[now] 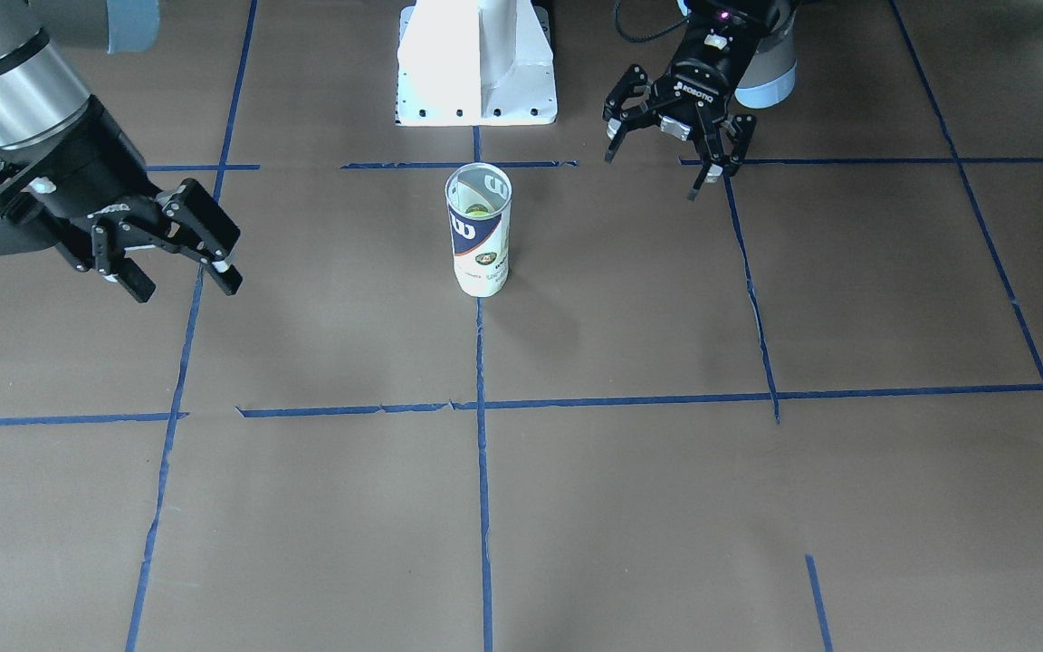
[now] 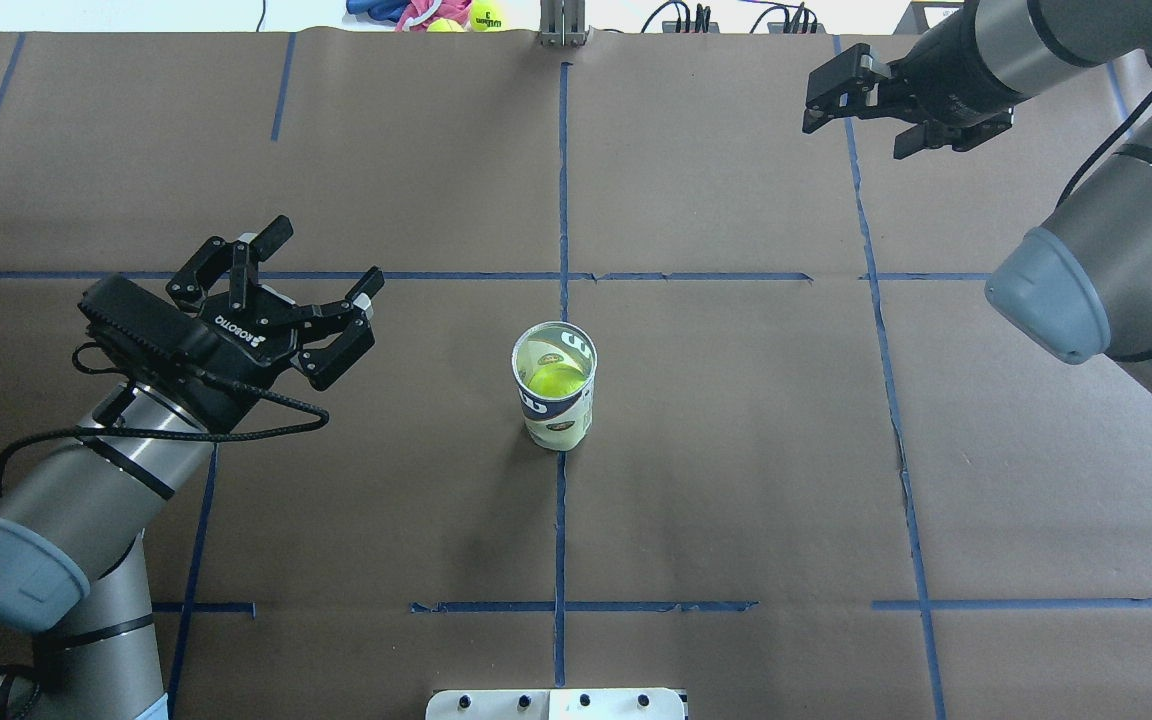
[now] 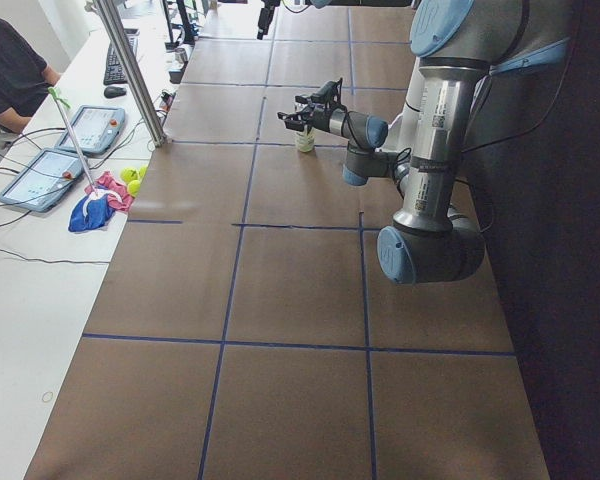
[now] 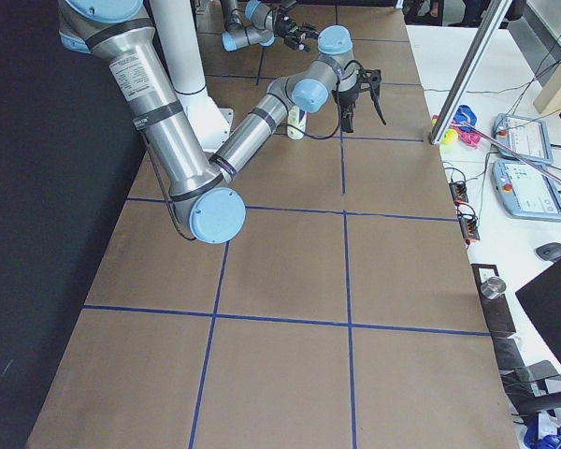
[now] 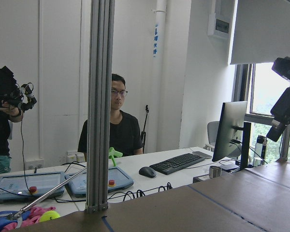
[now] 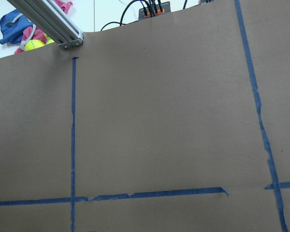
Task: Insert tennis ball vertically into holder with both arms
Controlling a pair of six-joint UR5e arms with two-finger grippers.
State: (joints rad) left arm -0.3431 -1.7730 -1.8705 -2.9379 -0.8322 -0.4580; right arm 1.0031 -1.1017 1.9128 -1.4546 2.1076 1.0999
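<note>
The holder (image 2: 558, 415), a clear Wilson can with a navy and white label, stands upright near the table's middle; it also shows in the front view (image 1: 481, 249). The tennis ball (image 2: 556, 381) lies inside it, seen through the open top, and only a sliver of the ball (image 1: 474, 211) shows from the front. My left gripper (image 2: 326, 254) is open and empty, above the table to the can's left (image 1: 653, 175). My right gripper (image 2: 856, 135) is open and empty, high and far from the can at the far right (image 1: 185, 290).
The white pedestal base (image 1: 476, 63) stands at the robot's side of the table. Spare tennis balls and a cloth (image 2: 456, 15) lie beyond the far edge beside an aluminium post (image 2: 561, 20). Operators, tablets and a desk (image 3: 50, 160) sit past that edge.
</note>
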